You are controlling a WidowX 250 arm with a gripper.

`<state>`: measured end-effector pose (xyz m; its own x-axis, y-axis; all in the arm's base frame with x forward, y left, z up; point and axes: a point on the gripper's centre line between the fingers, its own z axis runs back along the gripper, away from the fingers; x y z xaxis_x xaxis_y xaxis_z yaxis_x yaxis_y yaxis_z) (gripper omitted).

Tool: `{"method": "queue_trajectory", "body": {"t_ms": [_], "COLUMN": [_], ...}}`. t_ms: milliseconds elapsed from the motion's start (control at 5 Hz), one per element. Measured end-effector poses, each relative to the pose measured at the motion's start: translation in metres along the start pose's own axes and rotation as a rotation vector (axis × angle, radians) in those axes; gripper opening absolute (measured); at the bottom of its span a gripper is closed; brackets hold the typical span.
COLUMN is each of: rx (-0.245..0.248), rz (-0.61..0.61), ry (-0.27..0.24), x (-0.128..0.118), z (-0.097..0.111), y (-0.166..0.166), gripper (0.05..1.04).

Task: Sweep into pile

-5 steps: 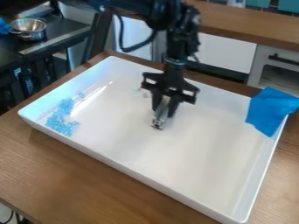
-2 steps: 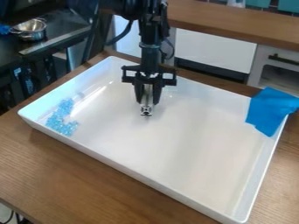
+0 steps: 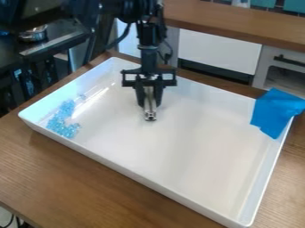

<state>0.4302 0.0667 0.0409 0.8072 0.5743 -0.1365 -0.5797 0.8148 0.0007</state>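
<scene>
- The black gripper (image 3: 150, 105) hangs down over the white tray (image 3: 173, 151), nearer its far side than its near one, fingers pointing downward
- Its two fingers are closed around a slim silvery bar (image 3: 150, 114), one finger on either side, and the bar's end pokes out below the fingertips
- Whether that lower end touches the tray floor, I cannot tell
- The light blue beads (image 3: 64, 119) lie inside the tray near its left end in the view, in an uneven, elongated cluster, well apart from the gripper and the bar
- The cluster is fuller toward the near side and thins out toward the far side, where a few paler beads lie
- A bright blue cloth (image 3: 275, 111) drapes over the tray's far right corner, part inside and part outside
- The tray stands on a brown wooden table (image 3: 77, 178)
- The black arm (image 3: 149, 44) comes in from the top edge, with a dark cable (image 3: 127, 30) looping beside it
- A metal pot (image 3: 35, 34) sits on a dark surface at the upper left, partly hidden
- A wooden counter (image 3: 238, 26) runs behind, above white cabinet fronts (image 3: 217, 50)
</scene>
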Motion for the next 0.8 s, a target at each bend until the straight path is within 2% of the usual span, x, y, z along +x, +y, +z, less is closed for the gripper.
{"method": "queue_trajectory", "body": {"t_ms": [200, 800], "rx": [-0.019, -0.052], "rz": [0.109, 0.286], "ry": [0.025, 0.133], "x": [0.005, -0.013], "z": [-0.004, -0.009], "y": [0.017, 0.054], "gripper": [0.383, 0.383]}}
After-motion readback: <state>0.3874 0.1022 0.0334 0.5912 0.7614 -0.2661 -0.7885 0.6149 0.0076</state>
